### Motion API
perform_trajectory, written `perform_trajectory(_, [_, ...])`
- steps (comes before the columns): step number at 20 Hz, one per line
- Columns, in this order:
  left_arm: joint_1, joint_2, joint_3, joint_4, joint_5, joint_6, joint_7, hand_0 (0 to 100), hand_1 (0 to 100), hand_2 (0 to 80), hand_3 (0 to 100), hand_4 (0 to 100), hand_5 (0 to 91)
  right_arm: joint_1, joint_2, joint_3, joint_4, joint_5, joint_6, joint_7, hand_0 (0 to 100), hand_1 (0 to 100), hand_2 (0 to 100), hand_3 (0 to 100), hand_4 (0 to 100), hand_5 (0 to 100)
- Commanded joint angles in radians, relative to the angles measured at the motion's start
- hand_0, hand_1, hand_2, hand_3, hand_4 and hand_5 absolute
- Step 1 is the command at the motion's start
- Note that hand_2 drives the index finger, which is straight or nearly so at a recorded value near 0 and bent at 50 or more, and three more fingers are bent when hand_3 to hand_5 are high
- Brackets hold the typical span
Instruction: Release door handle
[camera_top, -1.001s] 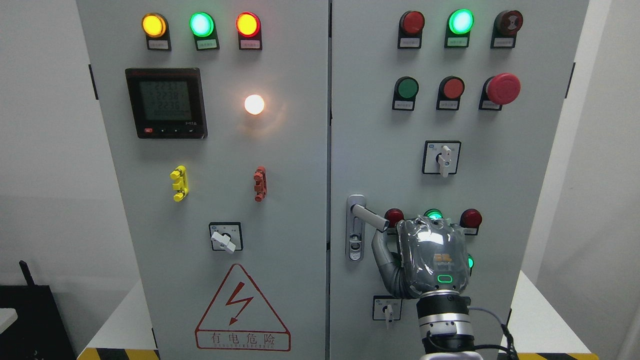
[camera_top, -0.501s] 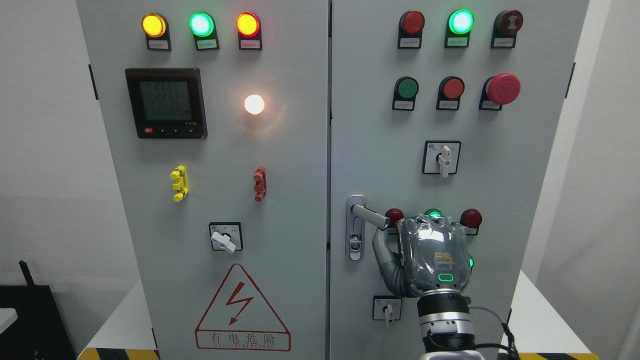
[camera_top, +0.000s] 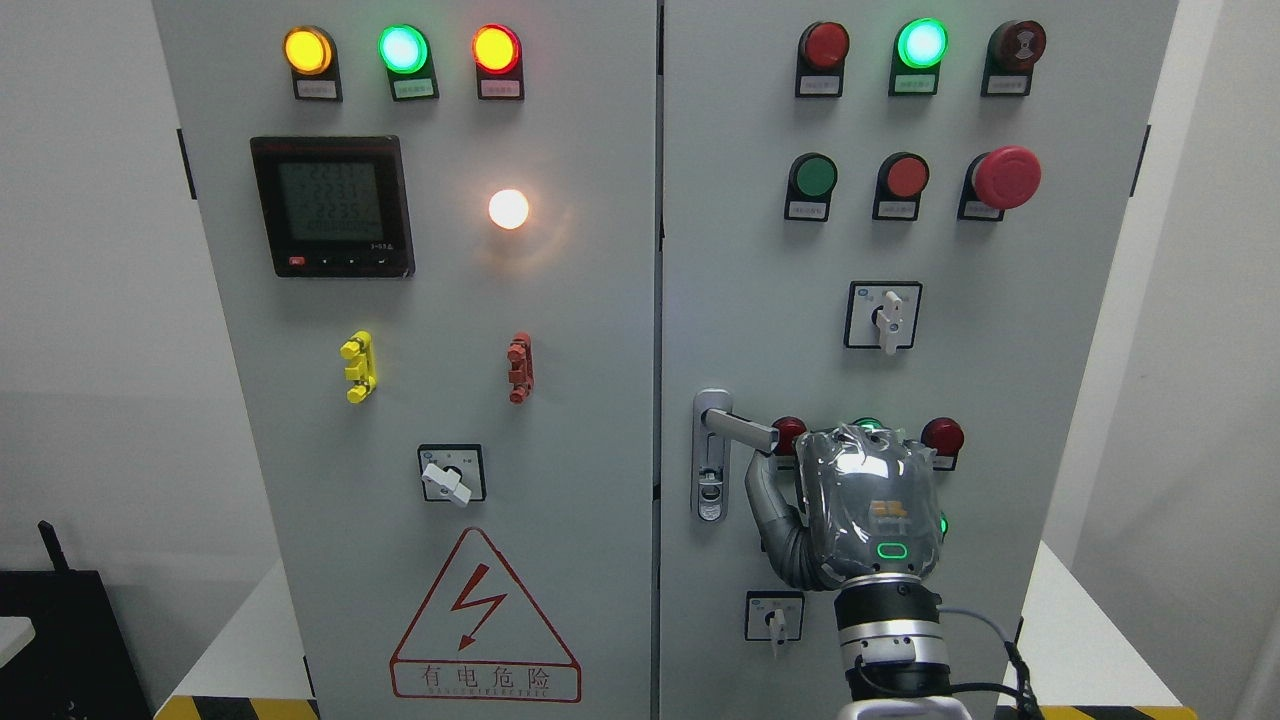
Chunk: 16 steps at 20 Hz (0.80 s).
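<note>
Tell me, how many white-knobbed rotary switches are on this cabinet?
3: a switch low on the left door, a second switch mid-height on the right door, a third switch at its bottom. The right hand could hide more.

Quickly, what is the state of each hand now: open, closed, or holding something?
Left hand: not in view.
Right hand: beside the door handle, back to the camera; whether it grips cannot be told.
</note>
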Motion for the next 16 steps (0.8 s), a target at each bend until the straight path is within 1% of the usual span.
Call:
perform_trajectory(1, [0.0,0.0,0.0,-0.031,-0.001,0.0,0.001,12,39,0.0,0,0,0.0,0.0,0.0,0.001,0.001,0.0,0.0,-0.001,70,12,97,100,93,92])
perform_trajectory(9, [0.0,0.0,0.001,-0.031,-0.001,0.0,0.001,12,39,0.0,0,0,0.0,0.008,-0.004,0.003,0.001,0.0,-0.002,-0.002,70,12,97,100,93,92])
perform_trajectory(16, [0.0,0.0,0.0,-0.031,0.001,0.0,0.001,12,39,0.0,0,0,0.0,0.026,-0.016,0.006,-0.002,-0.002,-0.002,-0.007,72,11,97,100,93,92])
